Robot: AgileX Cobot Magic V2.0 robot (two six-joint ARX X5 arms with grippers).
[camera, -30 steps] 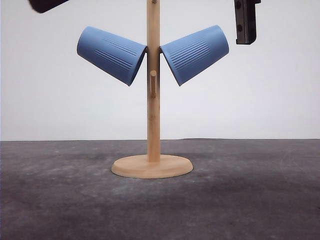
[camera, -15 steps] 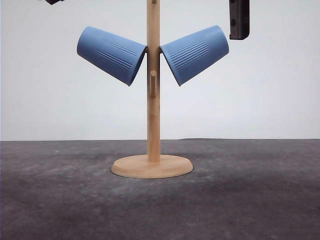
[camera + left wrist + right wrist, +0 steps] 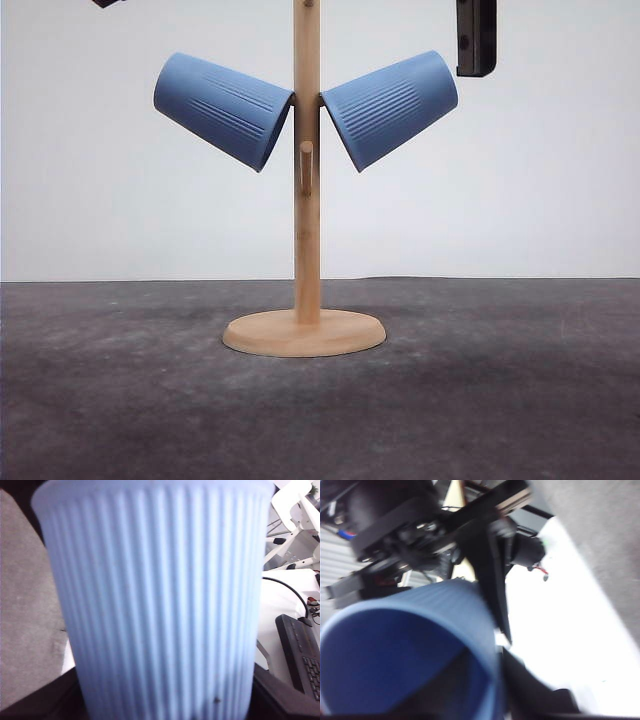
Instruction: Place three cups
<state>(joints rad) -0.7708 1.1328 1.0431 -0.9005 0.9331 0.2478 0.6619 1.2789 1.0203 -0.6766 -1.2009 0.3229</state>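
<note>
We see a dark grey speckled tabletop [image 3: 500, 400], a plain white wall [image 3: 520, 190], and a wooden pegged stand [image 3: 306, 250] holding two light-blue ribbed tumblers at 10 [image 3: 222, 108] and 2 o'clock [image 3: 390, 106]. A third ribbed light-blue tumbler [image 3: 160, 600] is close against the left wrist camera; jaw states cannot be told.

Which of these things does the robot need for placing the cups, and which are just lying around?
For the job:
- left cup, hanging on the stand
- right cup, hanging on the stand
- third cup, close up in the left wrist view
- wooden stand with pegs

Just lying about:
- keyboard
- black cable
</note>
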